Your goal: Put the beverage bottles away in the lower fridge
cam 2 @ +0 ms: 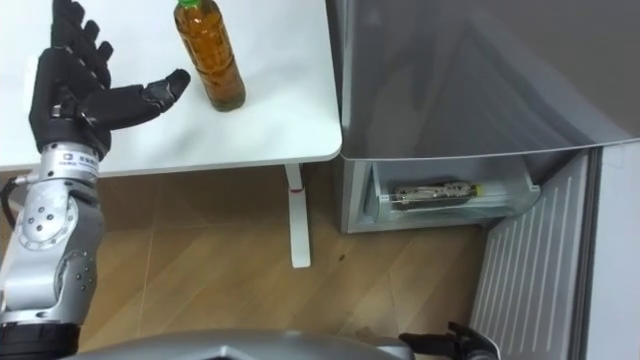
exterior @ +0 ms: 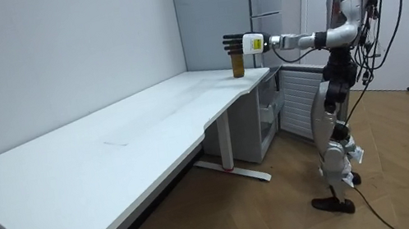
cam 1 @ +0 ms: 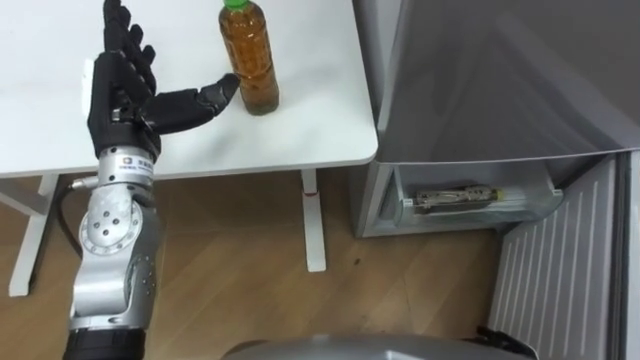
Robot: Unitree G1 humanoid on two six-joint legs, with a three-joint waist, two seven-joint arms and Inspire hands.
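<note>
Left hand (cam 1: 125,95) is spread wide with the fingers straight and the thumb stretched sideways, and it holds nothing. It hovers over the white table (cam 1: 300,130) with its thumb side towards my head camera. The thumb tip is right at the side of the drink bottle (cam 1: 250,55), though I cannot tell whether it touches. That bottle stands upright on the table, clear plastic filled with amber liquid and topped by a green cap, near the corner closest to the fridge. Round it the tabletop is bare and white, and a white table leg (cam 1: 313,220) runs down to the wooden floor (cam 1: 230,270). Just beside the table's edge is the grey fridge (cam 1: 480,90). Its lower part is open, showing a pale bin (cam 1: 470,215) with a small flat pack lying in it. The lower door (cam 1: 560,270) is swung out towards me with its ribbed inner face showing. My right hand (cam 2: 445,342) appears as a dark shape at the bottom edge by that door, and I cannot tell its state. From the room view I see the robot standing upright on the wood floor at the table's far end, next to the fridge, left arm held out level over the tabletop, with a plain pale wall (exterior: 53,56) behind the long table.
</note>
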